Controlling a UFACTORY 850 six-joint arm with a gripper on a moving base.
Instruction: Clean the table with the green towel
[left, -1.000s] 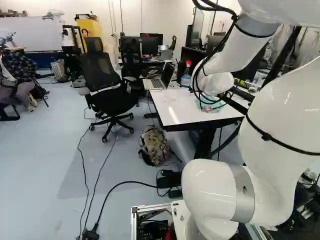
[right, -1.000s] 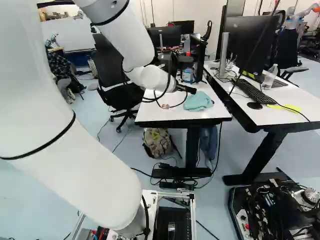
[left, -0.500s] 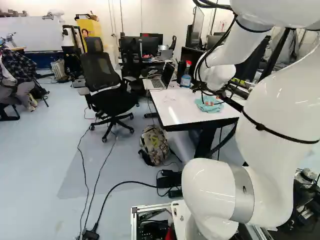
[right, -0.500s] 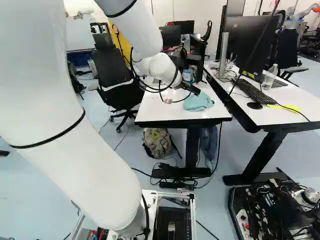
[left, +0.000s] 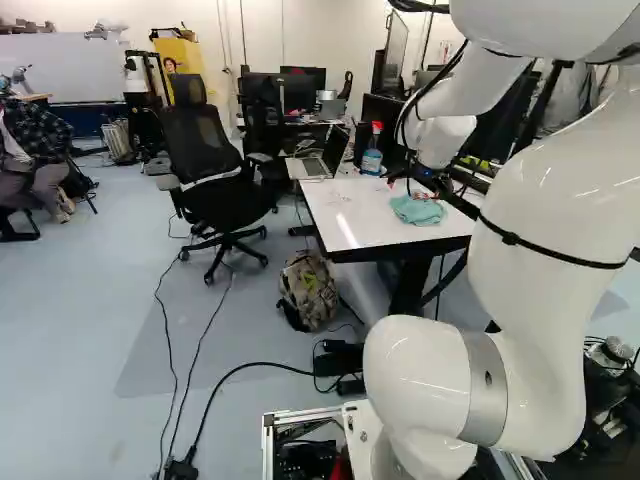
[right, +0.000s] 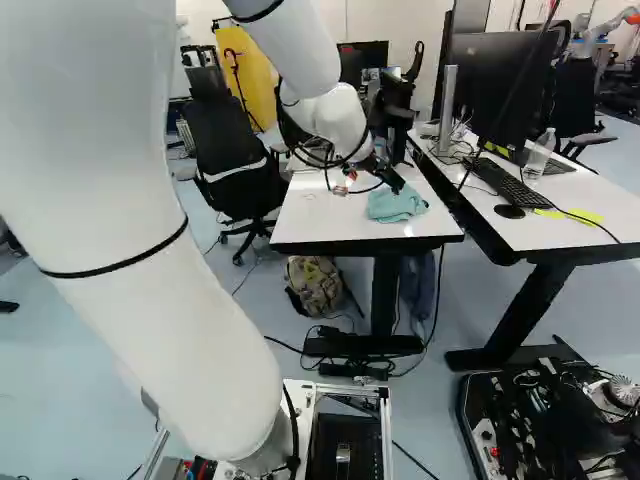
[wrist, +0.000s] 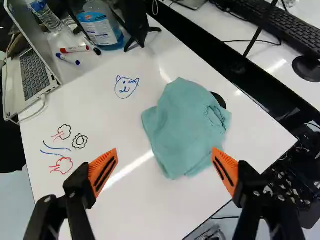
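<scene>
The green towel (wrist: 185, 130) lies in a loose, crumpled heap on the white surface (wrist: 130, 210), near its edge. A small black round thing (wrist: 218, 100) shows from beside the towel, partly hidden by it. The pincer (right: 370, 176) is near the towel, at the end of the bent white arm (left: 440, 142). In the wrist view its two fingers stand wide apart, with orange pads (wrist: 103, 172) and nothing gripped; the towel is ahead of them.

A drawn blue cat face (wrist: 126, 87) is just beside the towel. Well apart from it, beyond a bare stretch, are scribbles (wrist: 62, 147) in black, blue and red. Farther from the towel than the cat face lie a red marker (wrist: 74, 49) and a blue marker (wrist: 68, 59), with a spray bottle (wrist: 102, 30) upright near them. An open laptop (wrist: 34, 75) is well apart from the towel, past those markers. On the neighbouring desk (right: 590, 228), across a dark gap from the towel, are a keyboard (right: 505, 182) and a mouse (right: 509, 211).
</scene>
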